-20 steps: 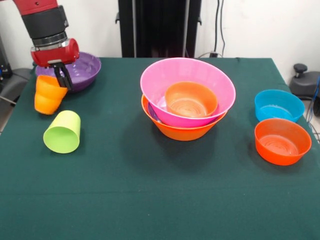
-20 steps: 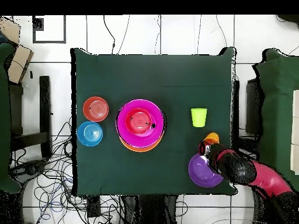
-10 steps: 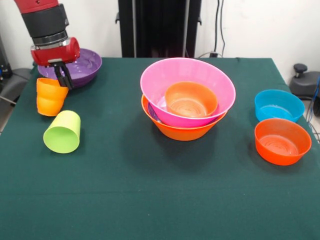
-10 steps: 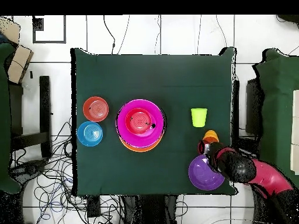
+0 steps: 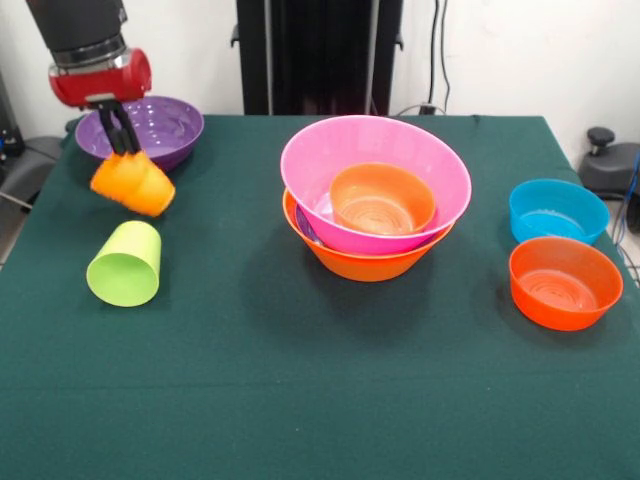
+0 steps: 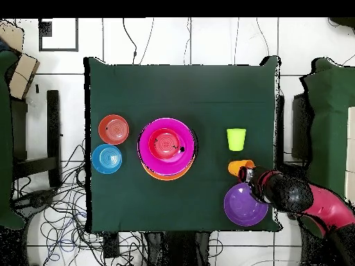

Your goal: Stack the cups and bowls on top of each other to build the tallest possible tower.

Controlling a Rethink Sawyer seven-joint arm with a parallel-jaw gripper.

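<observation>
My gripper (image 5: 121, 137) is shut on the rim of the orange cup (image 5: 133, 184) and holds it tilted in the air at the table's left side; the cup also shows in the overhead view (image 6: 239, 167). The lime green cup (image 5: 125, 264) lies on its side below it. The tower (image 5: 375, 200) stands mid-table: a yellow-orange bowl (image 5: 362, 262) at the base, a pink bowl (image 5: 400, 145) above, a purple rim between them, a small red-orange bowl (image 5: 382, 198) inside. A purple bowl (image 5: 165, 125) sits behind my gripper.
A blue bowl (image 5: 556, 210) and a red-orange bowl (image 5: 564, 283) sit at the right side of the table. Cables lie on the floor around the table in the overhead view.
My gripper has lifted the orange cup off the table and swung it up and toward the table's middle, tilting it further.
</observation>
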